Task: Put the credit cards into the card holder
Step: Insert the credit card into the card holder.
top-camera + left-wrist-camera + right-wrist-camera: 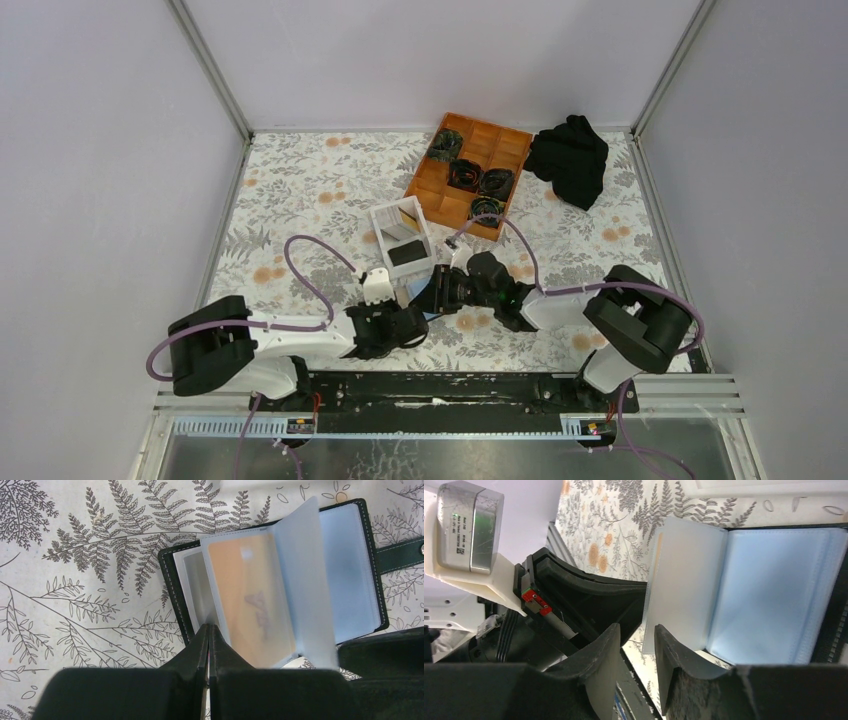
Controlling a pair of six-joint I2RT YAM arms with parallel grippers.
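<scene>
The black card holder [428, 298] lies open on the floral table between my two grippers. In the left wrist view its stitched black cover [172, 580] and strap tab [400, 555] show, with clear sleeves fanned up. An orange-tan credit card [250, 600] sits inside one sleeve. A light blue flat sleeve is empty. My left gripper [209, 627] is shut, its tips at the near edge of the sleeves. My right gripper [638, 630] is slightly open and empty, just before a raised clear sleeve [684, 580].
A white open-topped box [402, 235] stands just beyond the card holder. An orange wooden compartment tray [430, 180] with dark rolled items sits at the back. A black cloth [570, 158] lies at the back right. The left gripper's body [574, 595] is close to my right fingers.
</scene>
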